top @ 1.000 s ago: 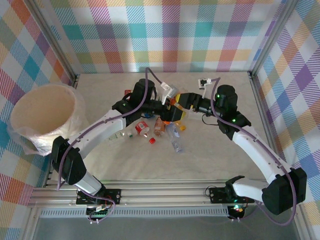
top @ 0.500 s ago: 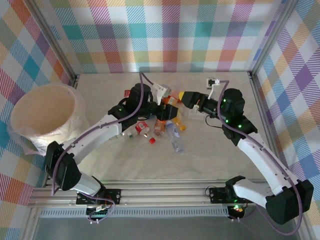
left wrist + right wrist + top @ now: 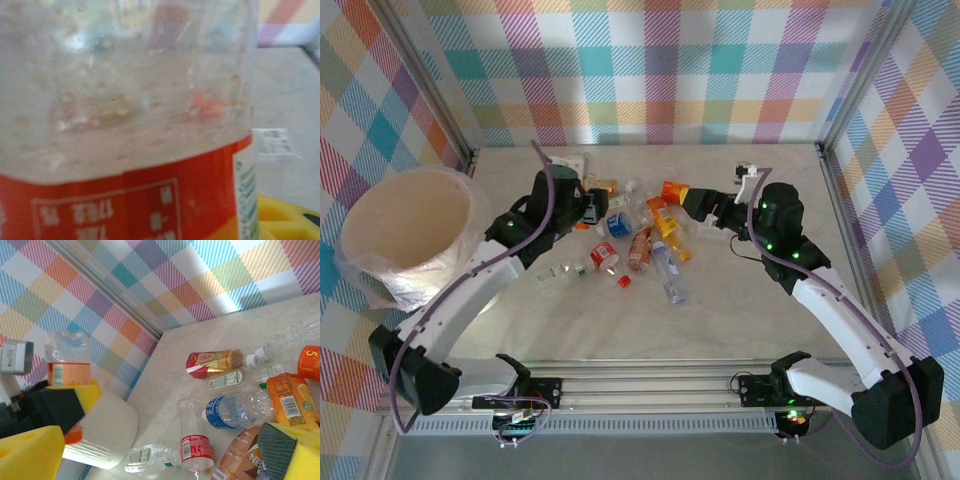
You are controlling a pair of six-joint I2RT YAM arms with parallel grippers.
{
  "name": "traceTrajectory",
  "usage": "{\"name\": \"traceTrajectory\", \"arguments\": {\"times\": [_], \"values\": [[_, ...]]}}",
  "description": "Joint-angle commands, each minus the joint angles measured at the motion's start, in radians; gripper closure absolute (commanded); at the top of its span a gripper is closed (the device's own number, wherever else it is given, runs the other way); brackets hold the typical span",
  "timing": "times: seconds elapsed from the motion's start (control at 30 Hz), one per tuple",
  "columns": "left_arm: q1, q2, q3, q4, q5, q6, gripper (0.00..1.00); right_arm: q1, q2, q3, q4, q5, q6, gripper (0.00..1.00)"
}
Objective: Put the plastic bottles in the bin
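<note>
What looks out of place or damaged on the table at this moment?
The plastic bottles lie tipped in a loose heap mid-table; the red-and-gold one seems squashed. A small red piece, maybe a loose cap, lies apart at the heap's near edge.

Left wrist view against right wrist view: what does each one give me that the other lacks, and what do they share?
Left wrist: a close-up of the clear plastic bottle with the orange label, plus a white printed slip on the beige tabletop. Right wrist: the left claw gripping that bottle, the white textured bin, and a blue-labelled clear bottle lying among others. Shared: the held bottle, the tabletop and the plaid wall.
</note>
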Motion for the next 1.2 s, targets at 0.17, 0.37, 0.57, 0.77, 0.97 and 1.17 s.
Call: {"name": "traceTrajectory", "arguments": {"times": [0.17, 0.37, 0.57, 0.77, 0.97, 1.17], "values": [[0.048, -0.077, 0.175, -0.285, -0.469, 0.015, 0.69, 0.004, 0.048, 0.045, -0.001, -0.092, -0.07, 0.0], [0.165, -0.061, 0.29, -0.351, -0.549, 0.027, 0.68, 0.004, 0.06, 0.06, -0.026, -0.104, -0.076, 0.0], [0.366, -0.065, 0.275, -0.318, -0.507, 0.032, 0.68, 0.004, 0.051, 0.063, -0.038, -0.111, -0.105, 0.0], [0.599, -0.08, 0.214, -0.298, -0.404, 0.008, 0.68, 0.004, 0.027, 0.052, -0.048, -0.113, -0.178, 0.0], [0.81, -0.091, 0.143, -0.335, -0.319, -0.064, 0.68, 0.004, 0.018, 0.044, -0.059, -0.082, -0.192, 0.0], [0.992, -0.08, 0.082, -0.343, -0.266, -0.086, 0.67, 0.004, 0.032, 0.05, -0.063, -0.071, -0.182, 0.0]]}}
